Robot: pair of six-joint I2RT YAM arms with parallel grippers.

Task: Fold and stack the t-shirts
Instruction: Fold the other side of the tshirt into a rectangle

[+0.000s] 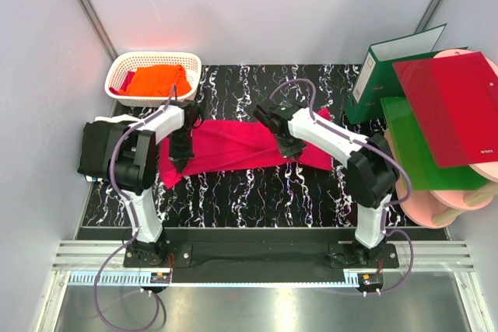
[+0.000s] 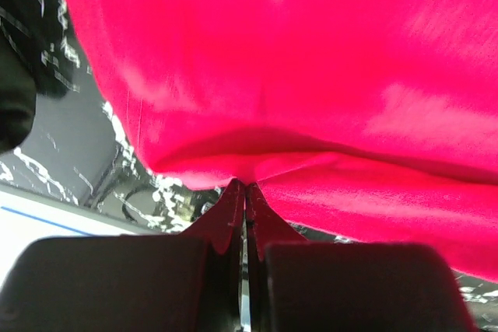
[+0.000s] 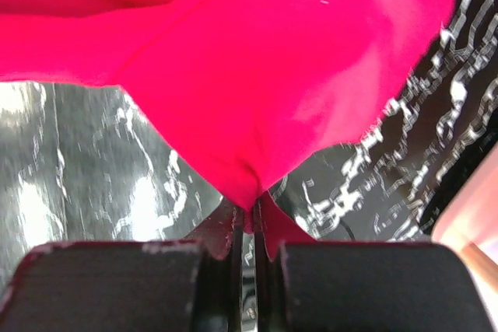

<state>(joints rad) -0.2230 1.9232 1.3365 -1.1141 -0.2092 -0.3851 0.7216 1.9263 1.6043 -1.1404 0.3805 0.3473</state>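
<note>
Both pincers clamped on the crimson-pink t-shirt [image 1: 233, 147]

It lies mid-table as a band, long axis left to right, the left end slightly nearer the arms. The left gripper [image 1: 180, 161] is closed on its left end, and the right gripper [image 1: 289, 150] on cloth right of the middle.

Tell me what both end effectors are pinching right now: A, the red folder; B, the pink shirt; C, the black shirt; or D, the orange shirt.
B: the wrist views show the left end effector and the right end effector each shut on an edge of the pink shirt.
</note>
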